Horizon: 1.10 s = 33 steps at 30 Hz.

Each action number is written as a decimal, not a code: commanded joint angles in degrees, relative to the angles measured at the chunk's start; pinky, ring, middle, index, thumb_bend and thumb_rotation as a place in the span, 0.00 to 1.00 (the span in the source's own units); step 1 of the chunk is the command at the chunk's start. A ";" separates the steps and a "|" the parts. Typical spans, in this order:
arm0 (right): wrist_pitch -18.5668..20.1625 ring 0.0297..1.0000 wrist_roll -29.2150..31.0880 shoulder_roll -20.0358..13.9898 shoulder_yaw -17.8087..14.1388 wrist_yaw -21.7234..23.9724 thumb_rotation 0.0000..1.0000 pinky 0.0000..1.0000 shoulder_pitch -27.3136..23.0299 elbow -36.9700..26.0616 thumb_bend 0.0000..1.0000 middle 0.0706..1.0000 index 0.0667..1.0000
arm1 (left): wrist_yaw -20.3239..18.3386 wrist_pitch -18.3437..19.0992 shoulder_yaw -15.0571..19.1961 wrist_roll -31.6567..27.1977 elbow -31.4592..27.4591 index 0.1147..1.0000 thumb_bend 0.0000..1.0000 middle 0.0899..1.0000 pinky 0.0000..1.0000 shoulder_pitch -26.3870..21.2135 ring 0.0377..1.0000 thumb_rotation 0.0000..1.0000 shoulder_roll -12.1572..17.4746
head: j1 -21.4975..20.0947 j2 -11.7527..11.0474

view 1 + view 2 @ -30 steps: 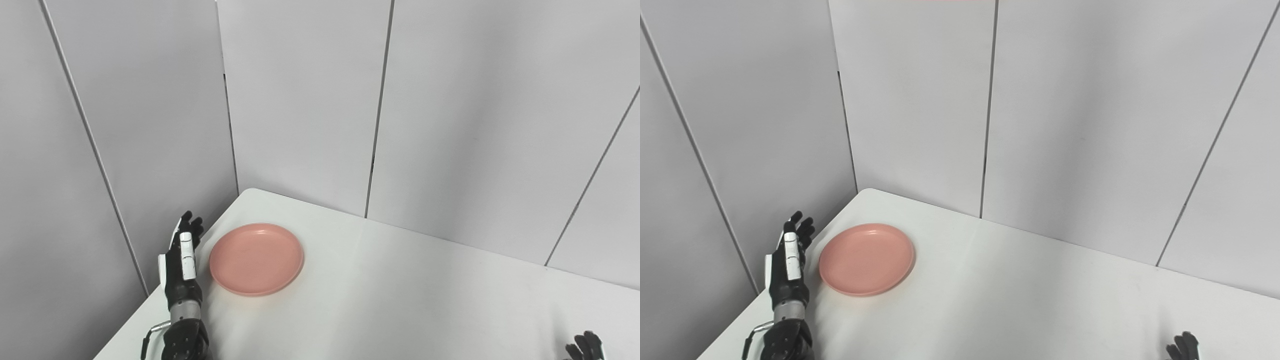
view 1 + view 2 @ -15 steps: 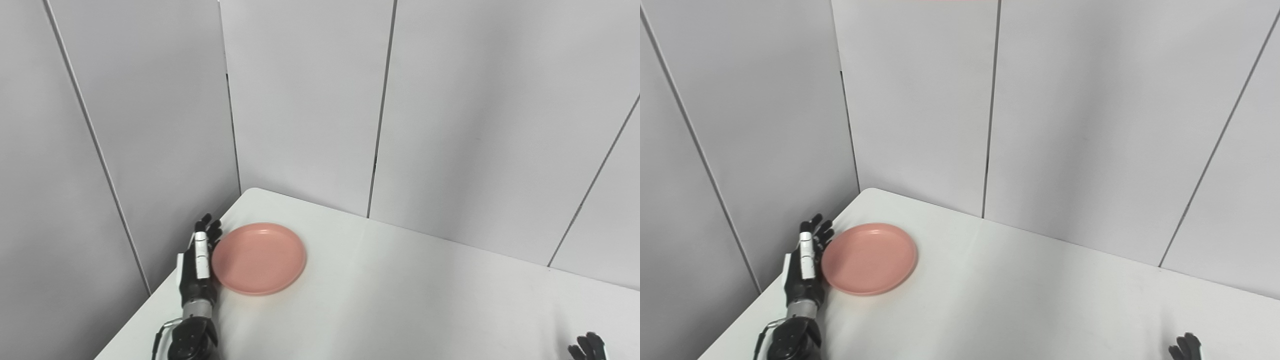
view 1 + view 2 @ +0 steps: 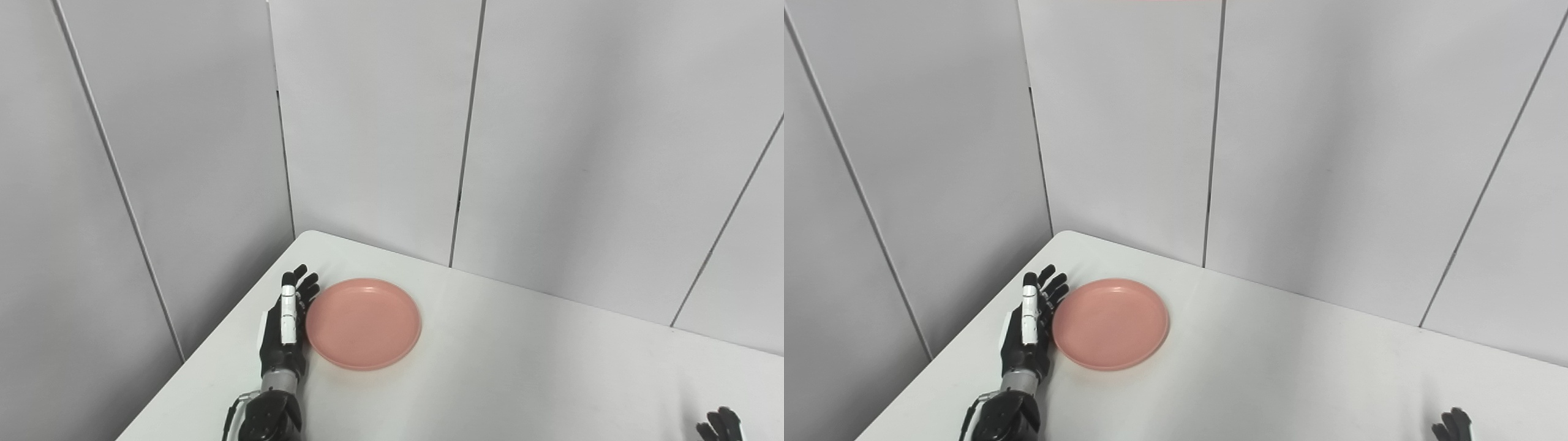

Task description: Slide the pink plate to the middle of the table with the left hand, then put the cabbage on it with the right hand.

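The pink plate (image 3: 364,323) lies flat on the white table (image 3: 520,367), left of the middle. My left hand (image 3: 285,324) stands on edge against the plate's left rim, open, fingers straight and pointing away from me. It holds nothing. Only the dark fingertips of my right hand (image 3: 718,424) show at the bottom right corner, and whether it is open or shut is hidden. No cabbage is in either view.
Grey wall panels (image 3: 380,122) close in the table at the back and left. The table's left edge (image 3: 202,361) runs to the left of the left hand, and its rounded far corner (image 3: 309,234) sits beyond the plate.
The left hand came in from the table's left edge, met the plate's rim and pushed it to the right. The right hand has stayed put.
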 commanded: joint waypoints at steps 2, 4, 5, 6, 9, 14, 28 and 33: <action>-0.49 1.00 -1.02 0.12 -0.04 -0.58 0.89 1.00 1.88 1.74 0.69 1.00 1.00 | -2.15 0.15 -0.79 -0.95 -0.61 0.81 0.81 0.83 0.87 -1.15 0.86 0.97 -0.67 | -0.99 0.28; -0.78 1.00 -1.26 0.27 0.03 -0.65 0.91 1.00 1.97 1.61 0.68 1.00 1.00 | -2.42 0.63 -1.07 -0.75 -0.90 0.80 0.81 0.82 0.86 -0.93 0.85 0.97 -1.00 | -1.73 0.62; -0.72 1.00 -1.19 0.32 0.05 -0.67 0.91 1.00 2.01 1.52 0.68 1.00 1.00 | -2.51 0.86 -1.33 -0.48 -1.01 0.80 0.81 0.81 0.85 -0.80 0.85 0.97 -1.24 | -1.95 0.77; -0.39 1.00 -0.79 0.38 0.03 -0.59 0.90 1.00 2.05 1.39 0.69 1.00 1.00 | -2.49 1.16 -1.66 -0.17 -1.17 0.79 0.80 0.81 0.84 -0.69 0.84 0.97 -1.58 | -2.25 0.88; -0.83 1.00 -0.51 0.35 0.18 -0.33 0.91 1.00 2.07 1.28 0.67 1.00 1.00 | -2.77 1.44 -2.77 0.25 -1.36 0.78 0.78 0.80 0.85 -0.48 0.84 0.97 -2.44 | -3.15 1.37; -1.27 0.96 -1.57 0.74 0.17 -1.24 0.91 0.96 2.06 0.98 0.69 0.97 0.98 | -3.85 2.19 -5.93 2.22 -3.03 0.78 0.77 0.80 0.85 0.54 0.84 0.99 -3.37 | -5.44 2.42; 3.25 0.96 -4.22 1.06 1.31 -2.17 0.92 1.00 3.45 -6.56 0.64 0.96 0.97 | -8.01 13.16 -13.58 3.18 -16.93 0.80 0.76 0.83 0.89 6.05 0.87 1.00 -6.45 | -14.70 7.77; 4.86 0.94 -3.25 1.67 1.90 -2.07 0.88 1.00 4.33 -9.57 0.63 0.95 0.97 | -10.28 14.57 -14.72 3.14 -18.54 0.79 0.75 0.81 0.87 7.46 0.85 1.00 -6.46 | -20.18 9.14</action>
